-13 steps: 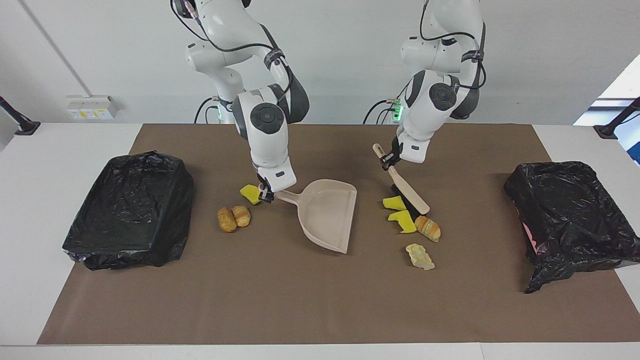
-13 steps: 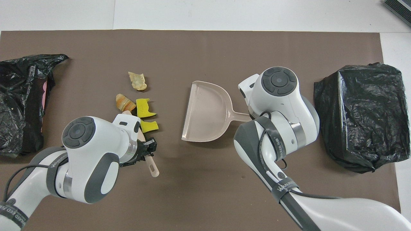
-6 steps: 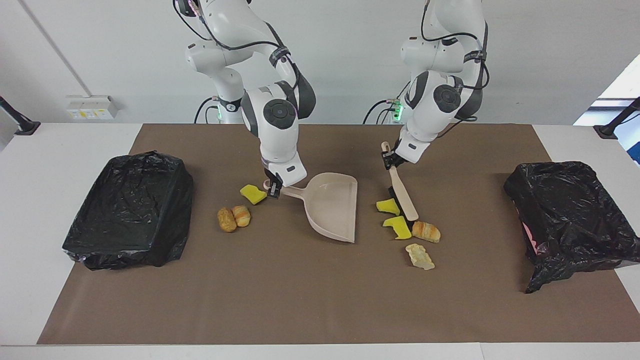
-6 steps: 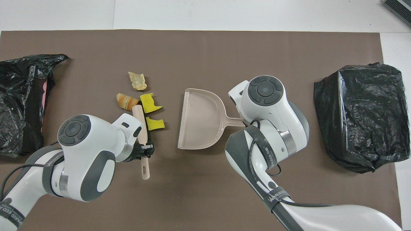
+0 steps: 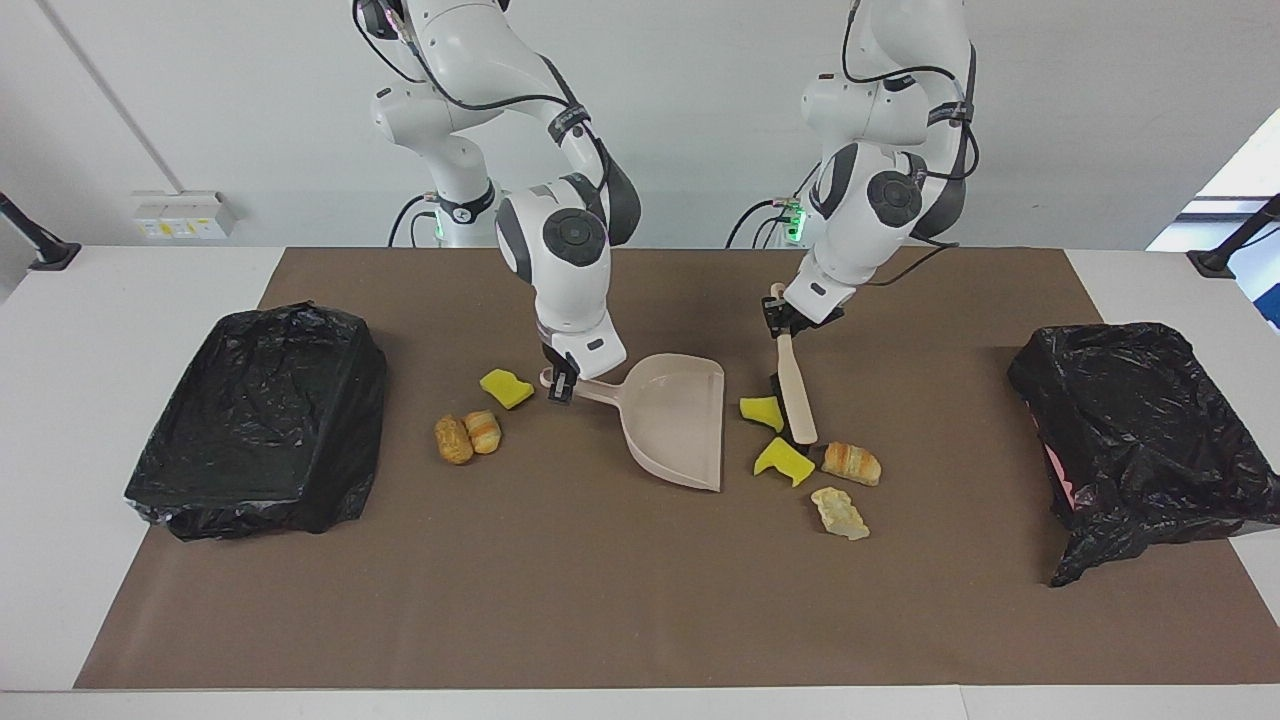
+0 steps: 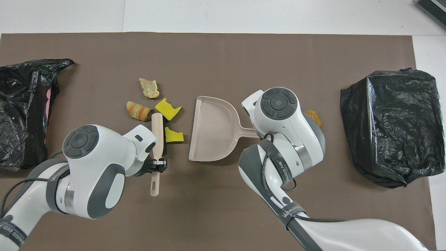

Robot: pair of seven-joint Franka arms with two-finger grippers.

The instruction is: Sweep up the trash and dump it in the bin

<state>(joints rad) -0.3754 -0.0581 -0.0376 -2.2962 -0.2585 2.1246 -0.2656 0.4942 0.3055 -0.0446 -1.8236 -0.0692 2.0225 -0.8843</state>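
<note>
Mid-sweep is judged to be the step in hand. The brush (image 5: 795,385) is held at its handle by the left gripper (image 5: 779,318), fingers clamped on the handle; its long axis runs away from the robots, bristles down on the brown mat (image 5: 600,600). The dustpan (image 5: 680,420) is held by its handle in the right gripper (image 5: 562,385), narrow grip on the handle, open mouth turned toward the left arm's end of the table.

The relation that matters: two yellow sponge pieces (image 5: 762,410) (image 5: 783,460) are lying between the brush and the dustpan mouth, the upper one just beside the bristles, both near the pan lip. A short push of the brush toward the right arm's end would be expected to carry them in.

A striped bread chunk (image 5: 852,463) and the pale lump (image 5: 840,512) are found on the left-arm side of the brush, the lump nearer the mat's front edge, so they are not yet in the sweep path. The left arm is the nearer one.

Three more scraps are left past the pan handle toward the right arm's end: a yellow piece (image 5: 506,388) and two bread chunks (image 5: 467,436) touching each other. None is in the pan yet.

Black-bagged bins (image 5: 255,420) (image 5: 1140,430) sit at each end of the mat, well apart from the trash.
</note>
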